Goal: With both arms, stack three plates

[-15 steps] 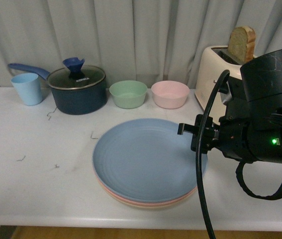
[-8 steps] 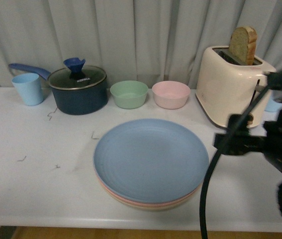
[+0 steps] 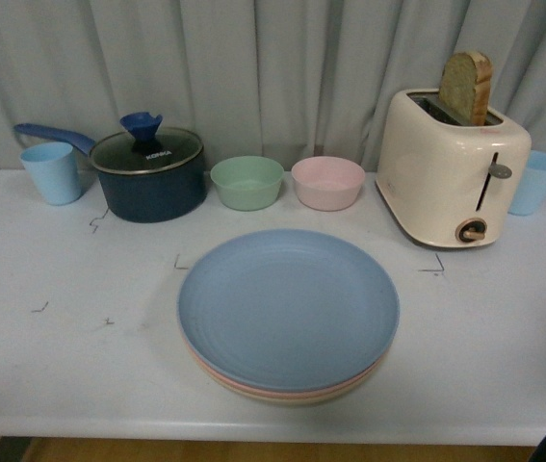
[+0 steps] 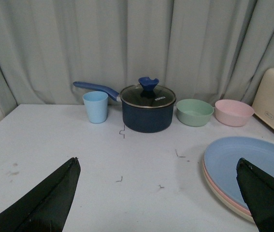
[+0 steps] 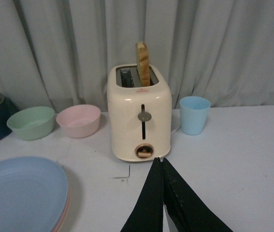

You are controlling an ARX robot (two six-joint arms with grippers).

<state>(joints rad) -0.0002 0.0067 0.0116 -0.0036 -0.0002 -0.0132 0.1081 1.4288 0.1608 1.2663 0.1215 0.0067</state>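
The three plates stand in one stack at the table's front middle. The blue plate [image 3: 287, 306] is on top, a pink rim [image 3: 244, 385] shows under it, and a cream rim [image 3: 297, 398] lies lowest. The stack also shows in the left wrist view [image 4: 245, 162] and the right wrist view [image 5: 21, 193]. My left gripper [image 4: 158, 166] is open and empty over bare table, left of the stack. My right gripper [image 5: 159, 160] is shut and empty, right of the stack, in front of the toaster. Neither gripper shows in the front view.
A dark blue pot [image 3: 147, 173] with glass lid, a light blue cup [image 3: 51, 171], a green bowl [image 3: 247, 182] and a pink bowl [image 3: 327, 182] line the back. A cream toaster [image 3: 451, 168] with a bread slice stands back right, a second blue cup [image 3: 534, 181] beside it.
My right arm has drawn back from the stack's right edge to the right and out of the front view. The plates have not moved.
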